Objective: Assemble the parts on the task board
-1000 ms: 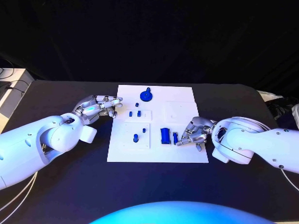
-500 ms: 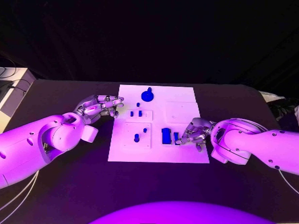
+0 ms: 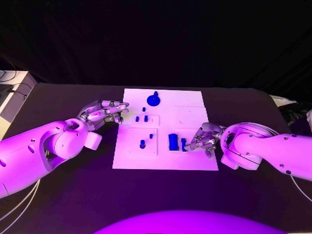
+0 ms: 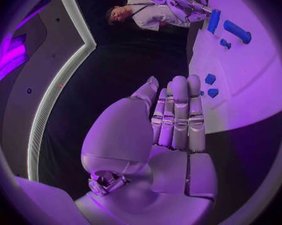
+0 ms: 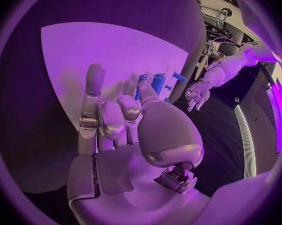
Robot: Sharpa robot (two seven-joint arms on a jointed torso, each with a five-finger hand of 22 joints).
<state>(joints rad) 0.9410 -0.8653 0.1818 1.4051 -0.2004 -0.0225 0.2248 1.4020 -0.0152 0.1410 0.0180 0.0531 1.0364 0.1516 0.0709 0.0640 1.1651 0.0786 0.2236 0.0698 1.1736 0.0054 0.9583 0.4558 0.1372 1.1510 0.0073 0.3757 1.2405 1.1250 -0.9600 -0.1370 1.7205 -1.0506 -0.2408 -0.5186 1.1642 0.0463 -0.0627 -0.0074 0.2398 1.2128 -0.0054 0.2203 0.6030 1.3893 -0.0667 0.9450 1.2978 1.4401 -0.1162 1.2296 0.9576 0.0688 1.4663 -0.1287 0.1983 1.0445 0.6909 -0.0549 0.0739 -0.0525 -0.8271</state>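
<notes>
Fingers (image 3: 195, 142) of the right hand (image 3: 204, 138) have crept in a touch and now sit right against the small blue piece (image 3: 183, 144) on the task board (image 3: 191, 117), though I can't tell if they're actually pinching it. Doesn't look like a pickup's starting. Left hand (image 3: 103, 111) idles at the board's edge over the tabletop (image 3: 71, 195), fingers loose, holding nothing.
</notes>
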